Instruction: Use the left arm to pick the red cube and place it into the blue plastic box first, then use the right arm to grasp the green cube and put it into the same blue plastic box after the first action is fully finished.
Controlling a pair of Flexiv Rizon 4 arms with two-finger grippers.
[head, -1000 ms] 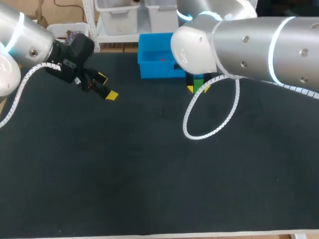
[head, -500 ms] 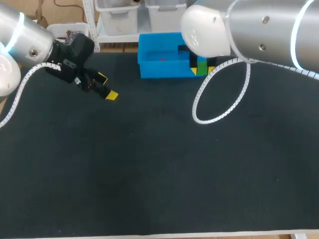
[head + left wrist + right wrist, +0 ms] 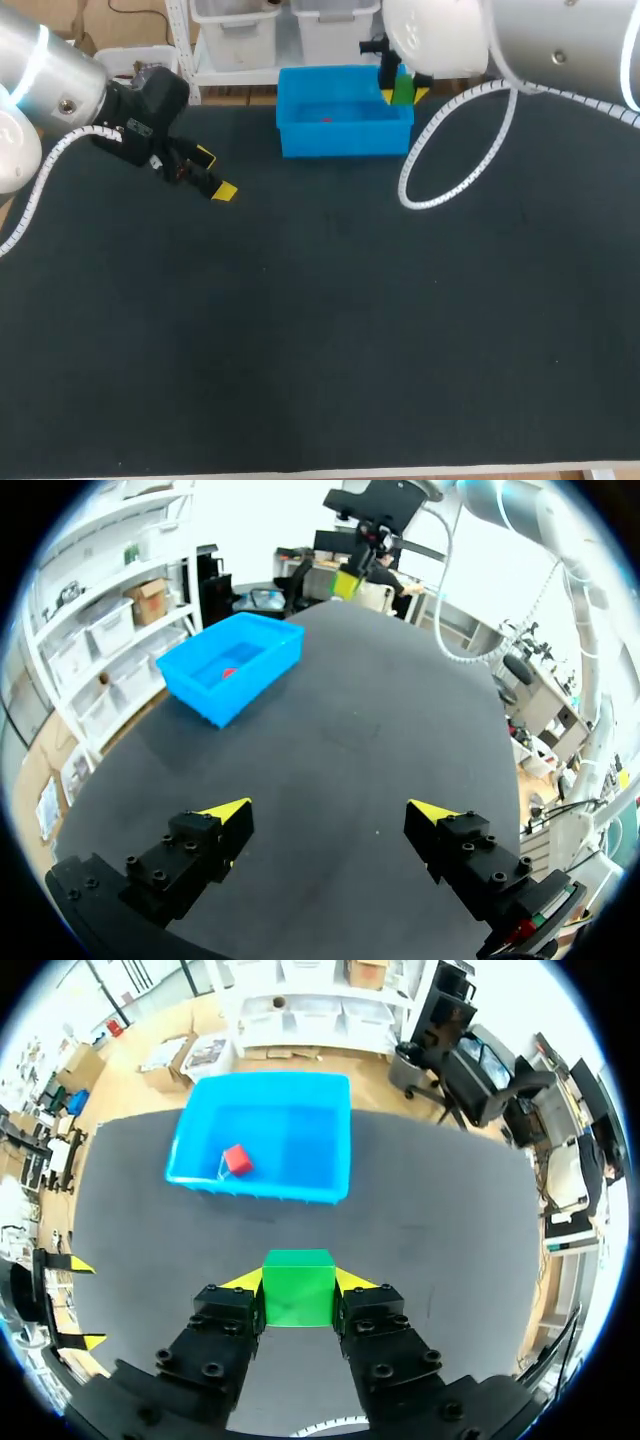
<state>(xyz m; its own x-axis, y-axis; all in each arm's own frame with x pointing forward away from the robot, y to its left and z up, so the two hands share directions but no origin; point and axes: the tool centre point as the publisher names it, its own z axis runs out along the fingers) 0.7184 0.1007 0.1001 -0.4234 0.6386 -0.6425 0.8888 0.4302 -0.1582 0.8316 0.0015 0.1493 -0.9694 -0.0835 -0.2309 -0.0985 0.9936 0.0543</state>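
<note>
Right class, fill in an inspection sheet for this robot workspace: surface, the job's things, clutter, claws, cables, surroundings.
Surface: black table, flat and matte.
Job's things: small red cube lies inside the open blue plastic box; green cube is held in the air near the box, not in it.
Clutter: nothing seen.
Claws: left claw open, holding nothing, above the table; right claw shut on the green cube.
Cables: white spiral-wrapped cable hangs in a loop from the right arm; a second one runs along the left arm.
Surroundings: nothing seen reaching over the table.
</note>
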